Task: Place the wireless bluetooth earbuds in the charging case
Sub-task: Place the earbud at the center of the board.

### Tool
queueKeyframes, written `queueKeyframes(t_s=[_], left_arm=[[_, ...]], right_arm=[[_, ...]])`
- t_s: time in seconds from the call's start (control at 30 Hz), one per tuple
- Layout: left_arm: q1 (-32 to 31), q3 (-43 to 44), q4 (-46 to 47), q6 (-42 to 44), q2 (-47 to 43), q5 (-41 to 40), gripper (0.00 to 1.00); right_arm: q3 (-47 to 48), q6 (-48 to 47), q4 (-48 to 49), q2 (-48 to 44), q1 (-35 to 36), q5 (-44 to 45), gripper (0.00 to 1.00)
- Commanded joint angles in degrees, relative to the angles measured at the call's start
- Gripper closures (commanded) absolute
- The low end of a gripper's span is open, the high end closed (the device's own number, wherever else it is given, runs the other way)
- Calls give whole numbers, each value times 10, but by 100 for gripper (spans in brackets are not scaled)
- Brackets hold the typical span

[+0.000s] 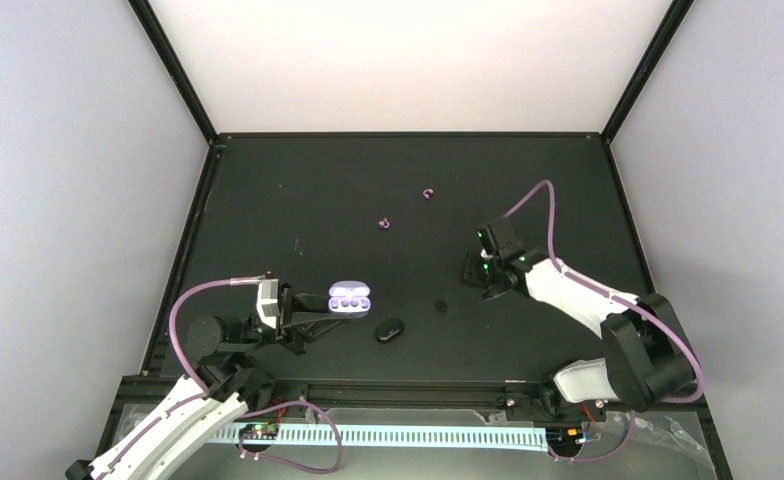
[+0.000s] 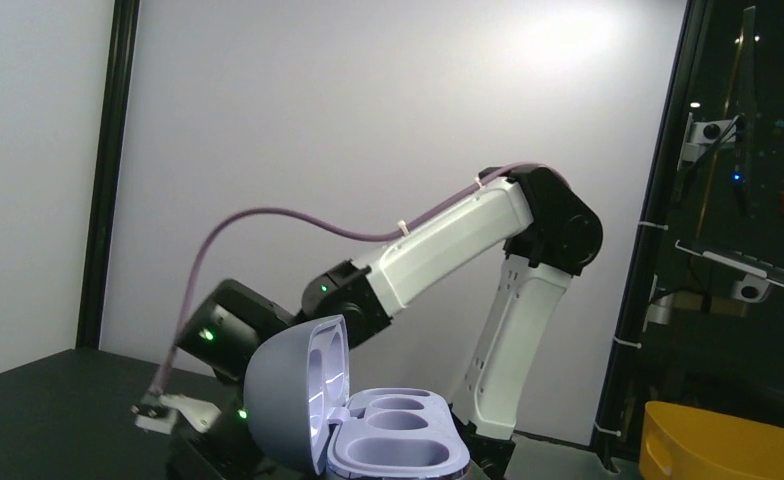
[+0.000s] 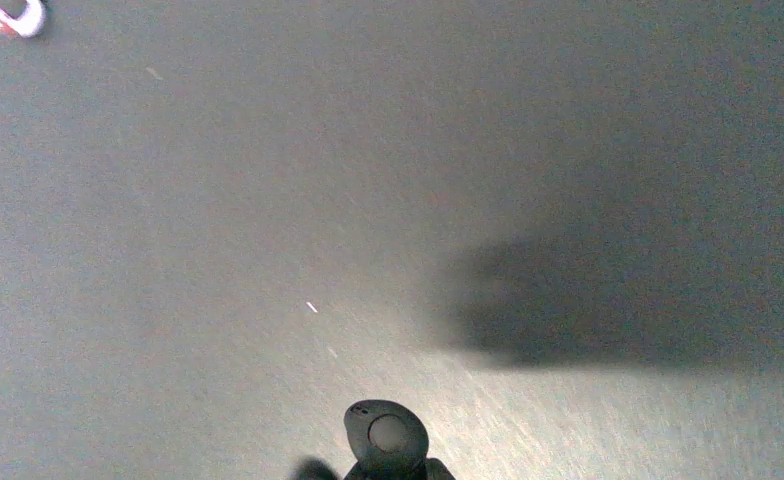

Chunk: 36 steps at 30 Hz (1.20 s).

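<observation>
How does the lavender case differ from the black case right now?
The lavender case is pale and stands open, lid up, both wells empty; the black case is dark and looks shut. The lavender case is held by the left gripper; the black case lies alone on the table. Both are small ovals.

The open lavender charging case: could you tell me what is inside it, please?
Both wells of the charging case look empty; the pink earbuds lie on the table. The near well's floor is hidden behind its rim.
</observation>
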Motion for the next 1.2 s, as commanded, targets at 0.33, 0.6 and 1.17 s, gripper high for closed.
queueKeyframes(t_s=[0.33, 0.6, 1.17], left_arm=[[-4, 13, -16, 14, 12, -5, 98], [-3, 16, -29, 19, 9, -7, 98], [-4, 16, -22, 27, 36, -9, 98]], right_arm=[[-157, 261, 174, -92, 1, -15, 86], [-144, 211, 134, -110, 3, -4, 76], [-7, -131, -3, -36, 31, 6, 57]])
